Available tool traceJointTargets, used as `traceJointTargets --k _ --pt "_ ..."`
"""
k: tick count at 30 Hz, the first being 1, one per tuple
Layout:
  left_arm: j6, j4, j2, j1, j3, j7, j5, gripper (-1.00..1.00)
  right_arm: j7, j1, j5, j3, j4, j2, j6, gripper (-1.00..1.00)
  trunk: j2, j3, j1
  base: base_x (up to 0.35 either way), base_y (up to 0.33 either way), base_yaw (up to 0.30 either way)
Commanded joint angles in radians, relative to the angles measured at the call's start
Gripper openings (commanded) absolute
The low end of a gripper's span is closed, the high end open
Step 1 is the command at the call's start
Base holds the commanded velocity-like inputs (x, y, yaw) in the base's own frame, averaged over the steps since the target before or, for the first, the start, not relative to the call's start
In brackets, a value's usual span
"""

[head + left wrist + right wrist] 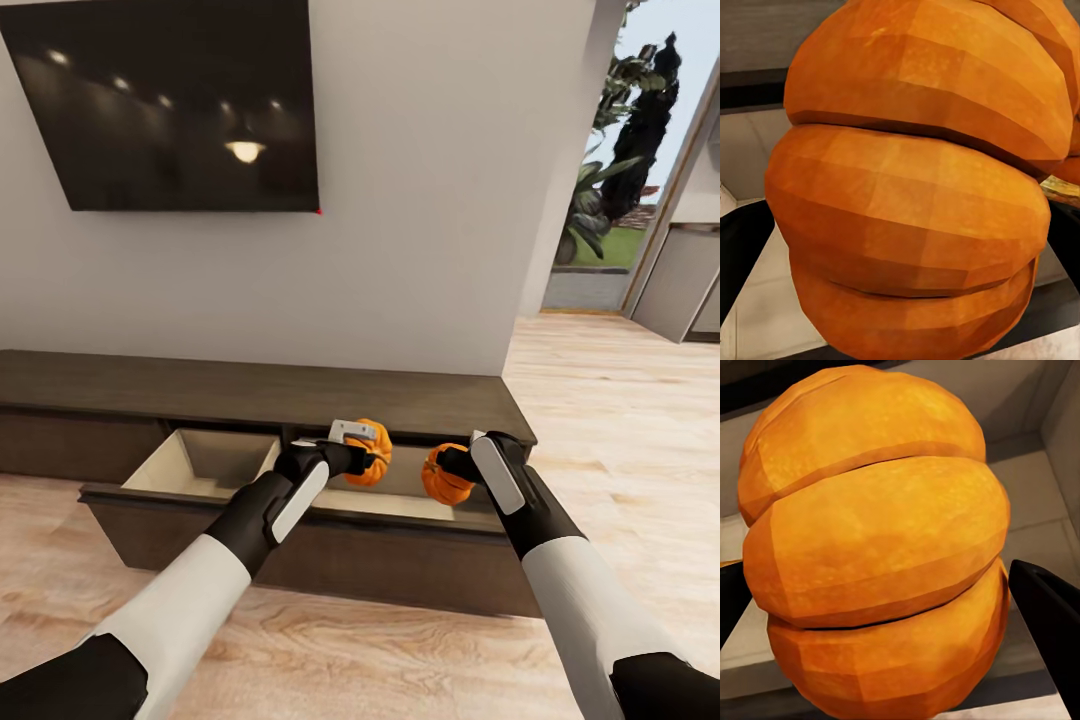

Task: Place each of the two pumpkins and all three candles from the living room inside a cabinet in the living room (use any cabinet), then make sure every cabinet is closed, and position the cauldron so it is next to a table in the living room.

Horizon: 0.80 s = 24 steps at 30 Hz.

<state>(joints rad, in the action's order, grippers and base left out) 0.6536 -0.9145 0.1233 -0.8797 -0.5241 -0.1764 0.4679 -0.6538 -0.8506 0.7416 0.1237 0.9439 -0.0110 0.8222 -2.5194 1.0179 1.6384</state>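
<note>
A long low dark cabinet (250,392) stands on the pale wood floor (620,420), its back against the far wall. Its flat top is a plain dark plank running from the left edge to well right of centre. One wide drawer (300,545) is pulled out toward the near side, its dark front panel standing over the floor. The pale beige inside of the drawer shows at the left end, where the corner and bottom are bare; what I see of the drawer bottom further right is bare too. To the left, a shut drawer front sits flush under the top.
</note>
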Motion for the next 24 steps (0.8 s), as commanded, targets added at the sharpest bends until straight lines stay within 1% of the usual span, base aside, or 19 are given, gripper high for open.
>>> traceJointTargets --k 1,5,9,12,16,21,24 --pt "0.004 -0.001 0.0 -0.001 -0.004 -0.012 0.009 -1.0 -0.01 -0.001 0.01 0.002 0.001 0.0 0.0 -1.0 0.0 0.001 0.0 0.021 0.006 0.0" --pt "0.021 0.006 0.002 -0.002 -0.008 -0.011 0.009 -1.0 -0.01 -0.001 0.01 0.001 0.0 0.0 0.0 -1.0 0.0 0.001 0.0 0.01 0.003 0.0" --pt "0.065 0.013 0.002 -0.002 -0.01 -0.024 0.009 -1.0 -0.01 -0.001 0.01 0.001 0.0 0.0 0.0 -1.0 0.0 0.001 0.0 0.003 0.001 0.0" --pt "0.079 0.015 0.002 -0.002 -0.011 -0.03 0.009 -1.0 -0.009 -0.001 0.01 0.001 0.0 0.0 0.0 -1.0 0.0 0.001 0.0 0.001 0.0 0.0" --pt "0.086 0.018 0.002 -0.002 -0.011 -0.033 0.01 -1.0 -0.01 -0.001 0.01 0.001 -0.001 0.0 0.0 -1.0 0.0 0.001 0.0 0.004 0.0 0.0" --pt "0.087 0.057 0.002 -0.002 -0.011 -0.035 0.01 -1.0 -0.01 -0.001 0.01 0.002 -0.001 0.0 0.0 -1.0 0.0 0.001 0.0 0.1 0.016 0.0" --pt "0.086 0.063 0.002 -0.002 -0.011 -0.035 0.009 -1.0 -0.01 -0.001 0.01 0.002 -0.001 0.0 0.0 -1.0 0.0 0.001 0.0 0.047 0.006 0.0"
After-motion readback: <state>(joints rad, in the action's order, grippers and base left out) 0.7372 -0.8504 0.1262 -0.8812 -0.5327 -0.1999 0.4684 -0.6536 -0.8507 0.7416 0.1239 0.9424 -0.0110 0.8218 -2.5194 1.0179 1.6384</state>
